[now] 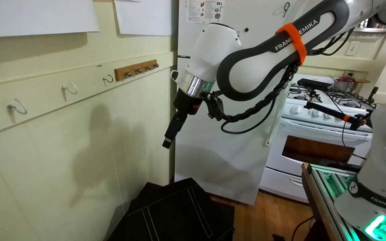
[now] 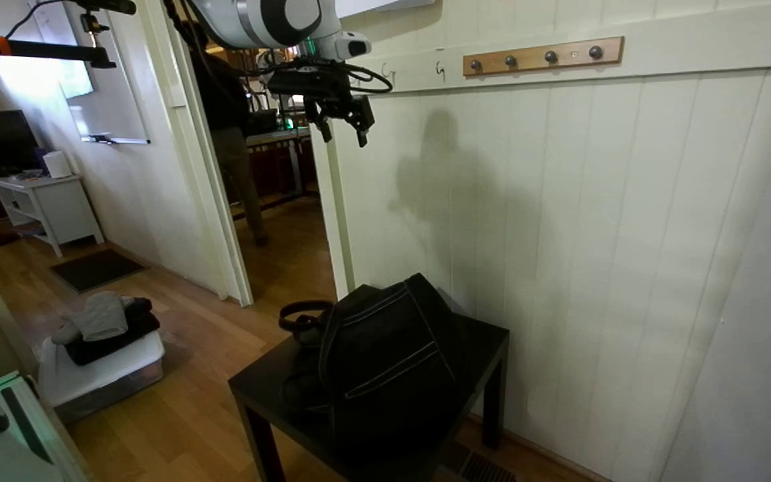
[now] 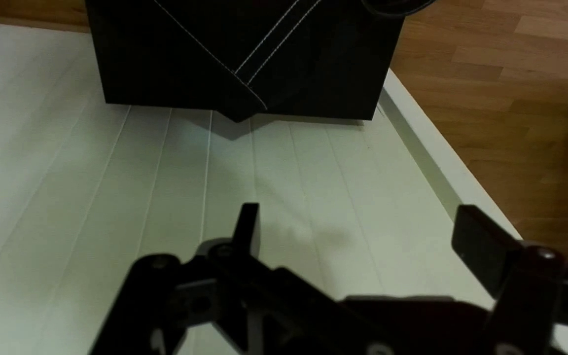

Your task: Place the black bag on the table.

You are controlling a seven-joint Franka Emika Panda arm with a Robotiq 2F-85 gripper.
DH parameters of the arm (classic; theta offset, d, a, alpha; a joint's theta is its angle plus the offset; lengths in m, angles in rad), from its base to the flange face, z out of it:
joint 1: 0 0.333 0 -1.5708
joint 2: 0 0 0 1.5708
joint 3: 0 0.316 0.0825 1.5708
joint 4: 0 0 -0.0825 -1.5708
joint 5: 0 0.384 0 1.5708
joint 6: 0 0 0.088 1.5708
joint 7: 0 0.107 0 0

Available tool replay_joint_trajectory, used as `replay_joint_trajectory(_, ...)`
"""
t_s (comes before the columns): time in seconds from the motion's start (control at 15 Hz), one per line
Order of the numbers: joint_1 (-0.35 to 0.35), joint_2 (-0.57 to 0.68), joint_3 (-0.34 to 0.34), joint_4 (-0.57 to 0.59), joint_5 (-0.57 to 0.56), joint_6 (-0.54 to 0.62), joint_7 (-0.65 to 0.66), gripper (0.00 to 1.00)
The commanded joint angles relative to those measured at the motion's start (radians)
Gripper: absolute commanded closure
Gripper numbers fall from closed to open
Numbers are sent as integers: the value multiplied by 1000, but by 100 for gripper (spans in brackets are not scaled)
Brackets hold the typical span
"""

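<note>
The black bag (image 2: 392,368) lies on the low near-black table (image 2: 258,381), floppy, with white stitching and one corner raised. Its strap loop (image 2: 305,314) stands up at one end, and a dark loop also shows at the top of the wrist view (image 3: 402,10). The bag also shows in an exterior view (image 1: 176,214) and in the wrist view (image 3: 244,44), where its tip overhangs the table edge (image 3: 348,98). My gripper (image 2: 345,137) is open and empty, high above the bag and apart from it. Its two spread fingers show in the wrist view (image 3: 355,227).
A pale panelled wall (image 2: 559,234) with several hooks and a wooden peg rack (image 2: 543,57) stands beside the table. A white door-like panel (image 1: 226,134) and a stove (image 1: 317,140) stand behind. A plastic bin (image 2: 104,375) with folded cloth sits on the floor. A person (image 2: 231,134) stands in the doorway.
</note>
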Motion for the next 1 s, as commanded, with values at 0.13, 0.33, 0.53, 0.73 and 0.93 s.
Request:
replay_joint_trajectory(0.13,37,-129,-34,-148,28,-19,67,0)
replay_joint_trajectory(0.33,44,-147,-35,-181,44,-21,73,0)
replay_joint_trajectory(0.53,52,-159,-37,-207,59,-19,73,0)
replay_joint_trajectory(0.73,57,-170,-43,-229,43,-21,96,0)
replay_joint_trajectory(0.93,57,-140,-46,-201,36,-4,77,0)
